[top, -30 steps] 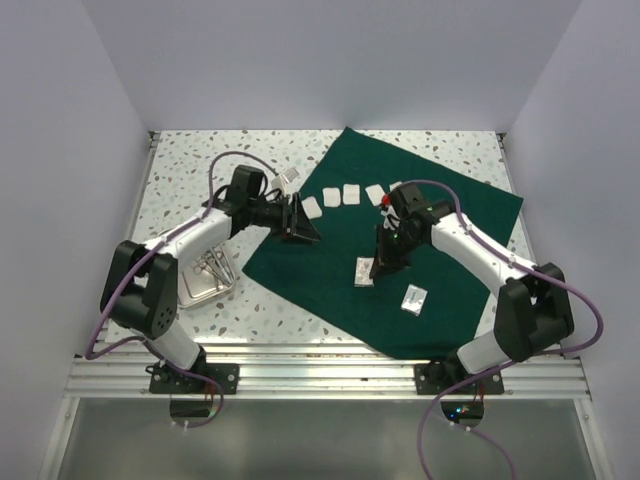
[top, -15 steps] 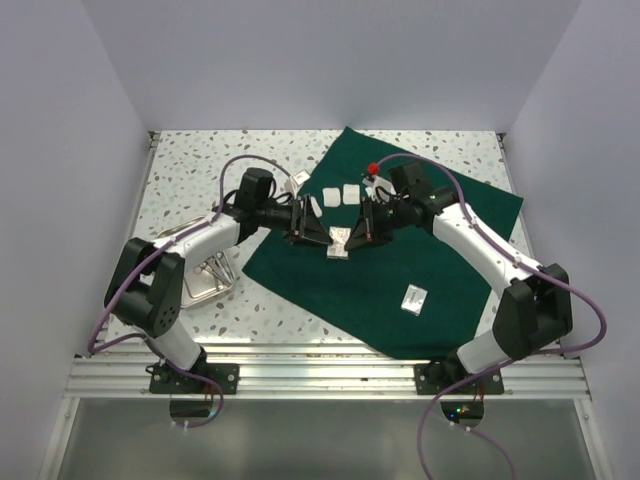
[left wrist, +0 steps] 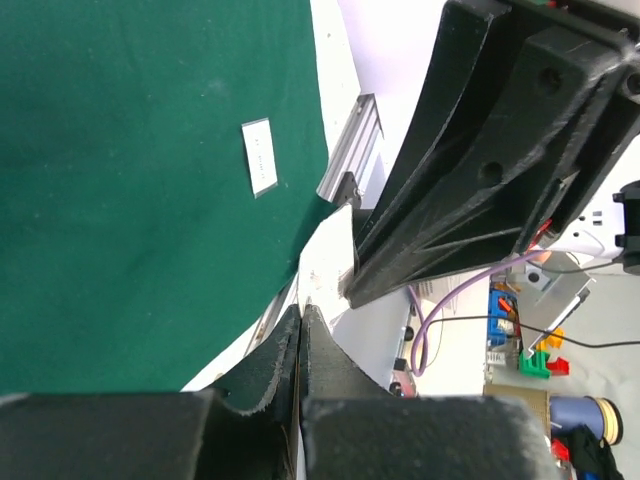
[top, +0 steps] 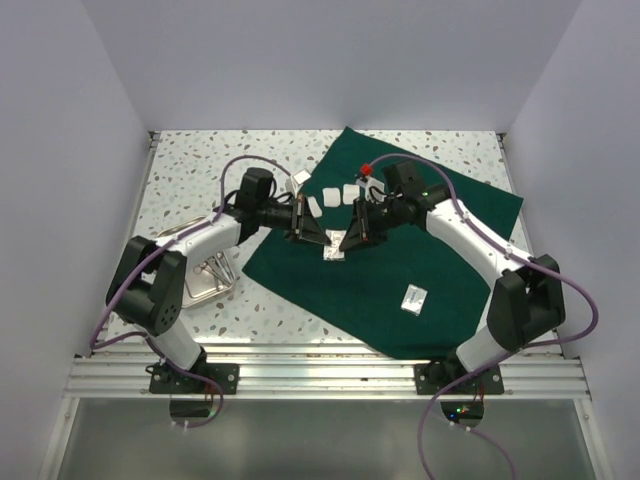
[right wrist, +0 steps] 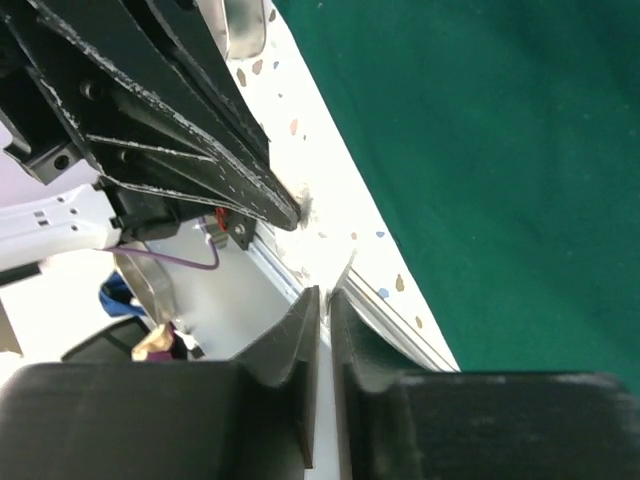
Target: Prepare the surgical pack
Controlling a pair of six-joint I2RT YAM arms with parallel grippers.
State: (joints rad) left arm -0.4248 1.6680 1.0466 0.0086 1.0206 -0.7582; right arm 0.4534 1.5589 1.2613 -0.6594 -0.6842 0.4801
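Green cloth (top: 440,250) laid flat across right half of worktop (top: 190,170), one corner at far edge. Left gripper (top: 322,241) pinched tight on white gauze packet (top: 333,253) above cloth's left corner. Right gripper (top: 346,243) tip-to-tip opposite, jaws barely parted. Steel tray (top: 205,277) near left edge.

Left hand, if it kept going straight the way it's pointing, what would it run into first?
The small white flat packet at its tips, then at once the right hand, which faces it tip to tip. Depth is unclear.
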